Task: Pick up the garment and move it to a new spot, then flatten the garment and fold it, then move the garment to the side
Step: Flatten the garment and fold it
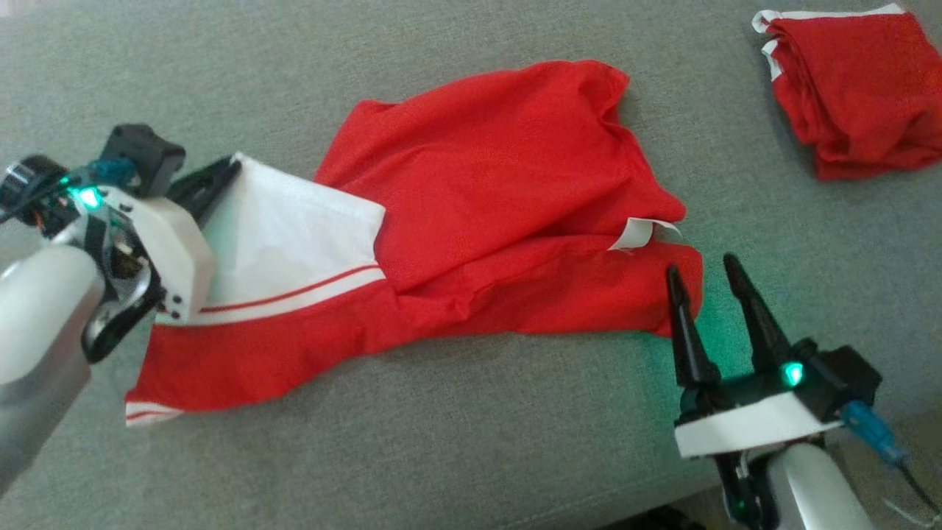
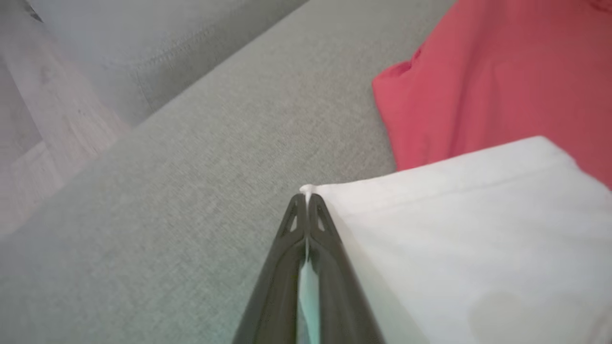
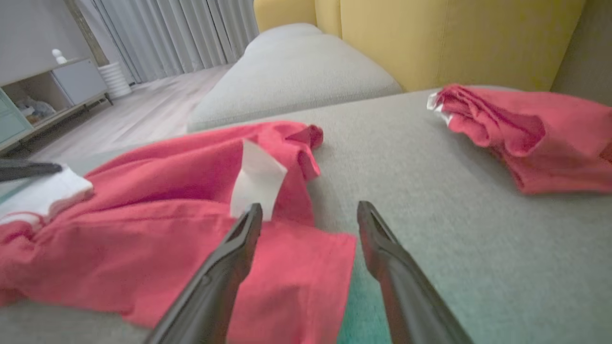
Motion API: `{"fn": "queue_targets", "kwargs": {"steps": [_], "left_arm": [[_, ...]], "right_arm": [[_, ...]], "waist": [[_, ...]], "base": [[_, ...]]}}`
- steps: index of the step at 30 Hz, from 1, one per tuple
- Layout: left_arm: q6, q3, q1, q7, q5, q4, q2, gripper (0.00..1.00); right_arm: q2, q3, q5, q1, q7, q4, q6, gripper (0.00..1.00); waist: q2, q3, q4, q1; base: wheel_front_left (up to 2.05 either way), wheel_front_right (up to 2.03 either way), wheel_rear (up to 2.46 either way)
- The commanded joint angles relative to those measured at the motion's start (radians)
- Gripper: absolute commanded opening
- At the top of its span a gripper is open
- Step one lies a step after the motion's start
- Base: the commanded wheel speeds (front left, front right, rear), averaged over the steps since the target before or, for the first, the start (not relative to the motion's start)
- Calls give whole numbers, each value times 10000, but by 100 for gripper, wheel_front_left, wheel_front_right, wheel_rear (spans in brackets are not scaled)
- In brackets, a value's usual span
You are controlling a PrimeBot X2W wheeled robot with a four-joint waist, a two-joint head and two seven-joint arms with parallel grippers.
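Flattening, I think: left gripper pinched the garment at 9 o'clock; right gripper gaped at 4, grab next.

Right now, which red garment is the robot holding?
The spread-out red-and-white garment in the middle; the left end effector pinches its white corner. The folded red garment lies untouched.
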Motion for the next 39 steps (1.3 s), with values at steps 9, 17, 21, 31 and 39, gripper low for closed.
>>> {"fn": "queue_targets", "kwargs": {"steps": [9,17,21,31,39], "left_arm": [[96,547,-599,-709,266,-63,680,0],[178,454,-565,-811,399,-282,764,0],[210,422,-632,-837,477,-407,785,0],[183,278,-834,-788,553,-563,725,0],[172,177,-930,-752,602,-721,705,0]], "right_arm": [[-272,46,670,254,-38,471,-9,100],[-2241,1432,3506,-85,-38,736,-9,100],[-3455,1911,4035,-626,-12,1091,-9,100],[-4504,3635,4905,-1967,229,2190,-9,100],[-4554,4406,4639,-2576,154,3357,-9,93]], "waist": [[0,-159,229,0],[0,-169,397,0],[0,-112,462,0],[0,124,719,0],[0,224,911,0]], "base": [[0,0,0],[0,0,0],[0,0,0],[0,0,0],[0,0,0]]}}
